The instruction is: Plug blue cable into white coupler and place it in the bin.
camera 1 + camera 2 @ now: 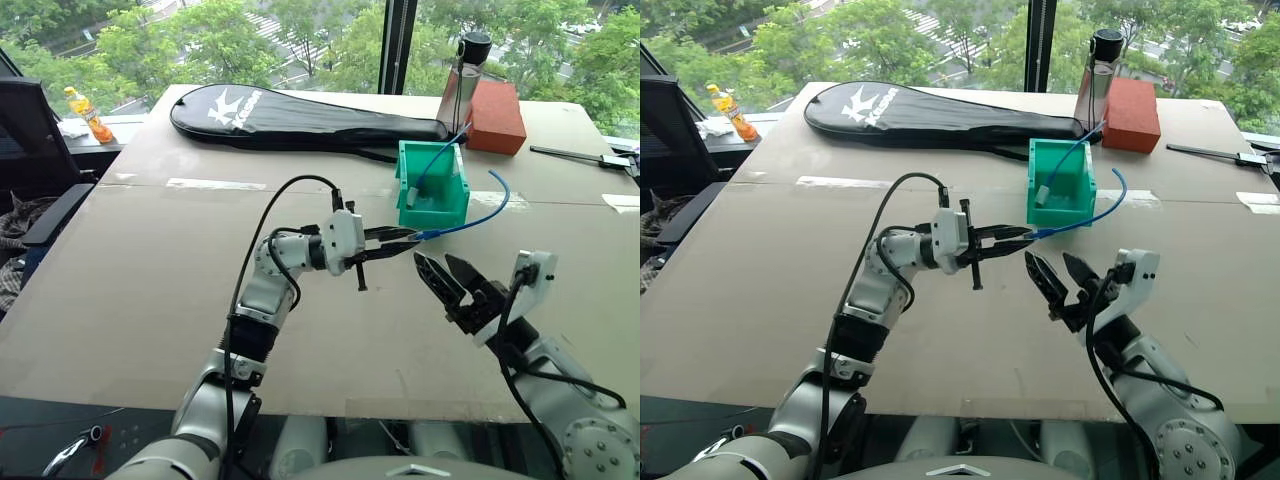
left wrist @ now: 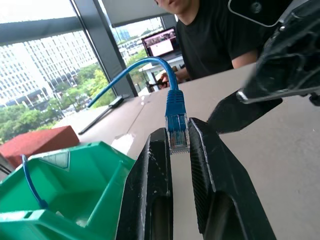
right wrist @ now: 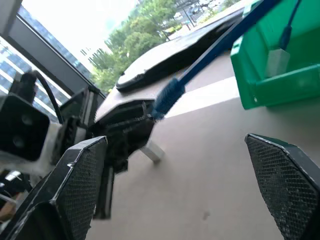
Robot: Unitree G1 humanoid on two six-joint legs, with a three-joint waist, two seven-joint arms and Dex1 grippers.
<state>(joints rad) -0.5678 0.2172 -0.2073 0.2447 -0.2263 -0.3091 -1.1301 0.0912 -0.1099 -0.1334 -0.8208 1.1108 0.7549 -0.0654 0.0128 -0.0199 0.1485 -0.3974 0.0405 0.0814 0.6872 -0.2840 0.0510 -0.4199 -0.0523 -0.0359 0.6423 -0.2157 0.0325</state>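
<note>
Fingers of your left gripper (image 1: 400, 241) are clamped on the blue cable (image 2: 175, 117) right at its plug, with the clear tip seated between the pads and the cord arcing away beyond them toward the bin (image 1: 436, 186). Your right gripper's fingers (image 1: 447, 275) stand wide apart and empty, just below and beside that plug.

The white coupler (image 3: 152, 150) appears to be the small pale block lying on the tabletop (image 1: 150, 280) under your left fingers, seen past your right ones; I judge it has not been picked up yet. The bin sits just beyond the held plug and already holds a pale block with a second blue cable (image 1: 430, 165), which is not yours.

To do this step well, bring your right fingers down onto the coupler and grip its sides, leaving the socket face bare. Then line the plug square to the socket before pushing; a tilted plug would likely jam.

No legible writing beyond a white logo on the black racket case (image 1: 300, 115), too small to spell.
</note>
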